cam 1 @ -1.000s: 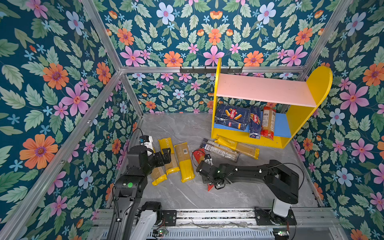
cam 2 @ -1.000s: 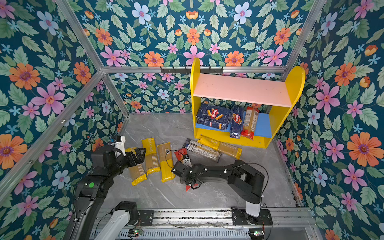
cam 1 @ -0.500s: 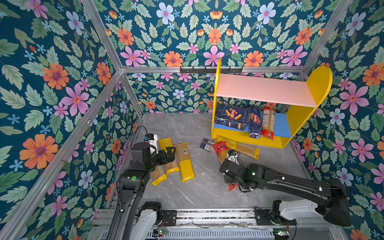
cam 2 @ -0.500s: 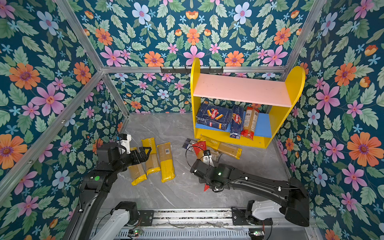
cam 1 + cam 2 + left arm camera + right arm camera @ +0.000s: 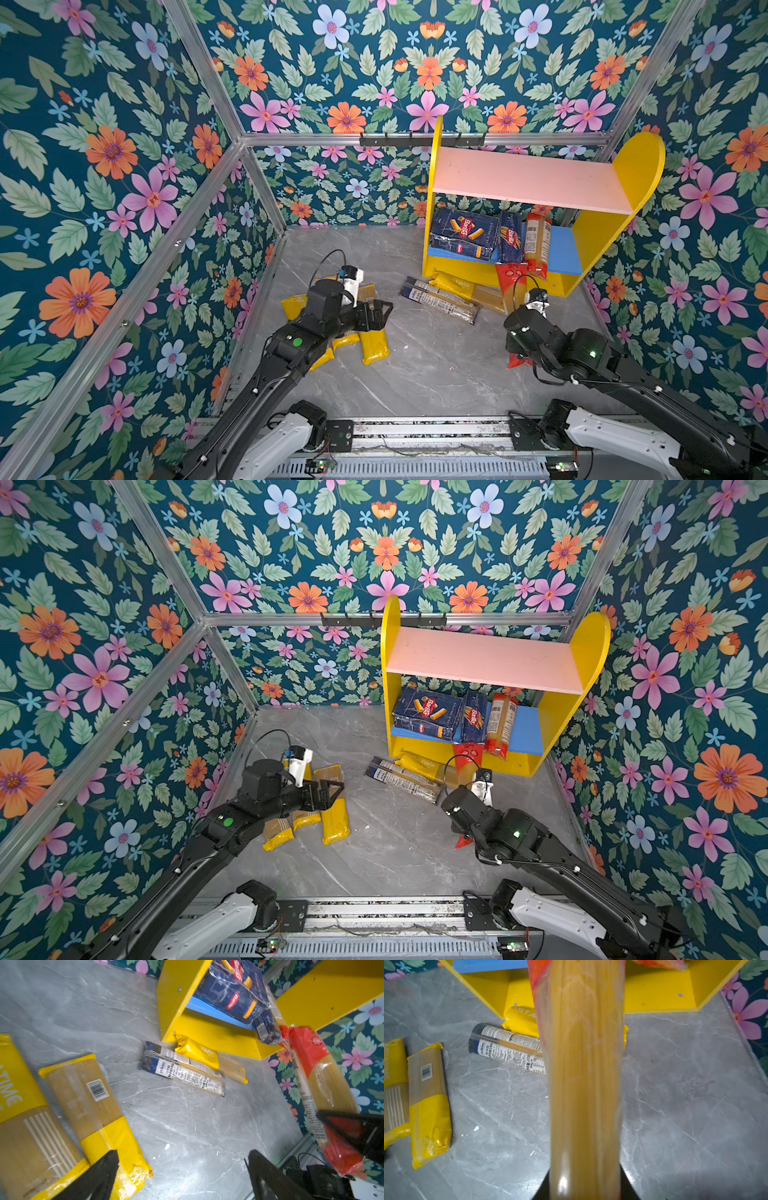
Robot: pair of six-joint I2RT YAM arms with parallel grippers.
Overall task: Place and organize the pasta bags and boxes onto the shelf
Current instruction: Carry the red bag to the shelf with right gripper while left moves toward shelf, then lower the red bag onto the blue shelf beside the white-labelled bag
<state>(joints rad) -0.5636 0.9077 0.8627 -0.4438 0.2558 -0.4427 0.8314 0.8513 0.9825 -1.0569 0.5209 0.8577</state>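
The left arm (image 5: 291,345) rises from the near rail (image 5: 415,428) and reaches forward. Its elbow is raised and its wrist is turned so the left tool (image 5: 377,315) points sideways toward the middle of the bench (image 5: 415,374). The jaws stand wide apart and hold nothing. They hang over 3 yellow-ended bags (image 5: 376,351) lying side by side on the bench; I cannot tell whether a finger touches them.

The right arm (image 5: 590,353) runs low from the right end of the rail, forearm stretched away and inward, wrist aimed at the shelf (image 5: 640,166). The right tool (image 5: 519,330) is clamped on the clear middle of a red-ended bag (image 5: 510,277), which the right wrist view shows lifted off the bench. 1 red end sticks out behind the tool toward the rail. The other reaches the front of the shelf, just under the blue lower board (image 5: 561,249).

Farther on, a white-label bag (image 5: 440,300) with a dark blue end lies flat on the bench. It touches a lone yellow bag (image 5: 455,286) that rests against the shelf's yellow base. On the blue board sit the wide box (image 5: 463,235), the narrow box (image 5: 510,239) and the other red bag (image 5: 537,241), close together under the pink upper board (image 5: 528,178).
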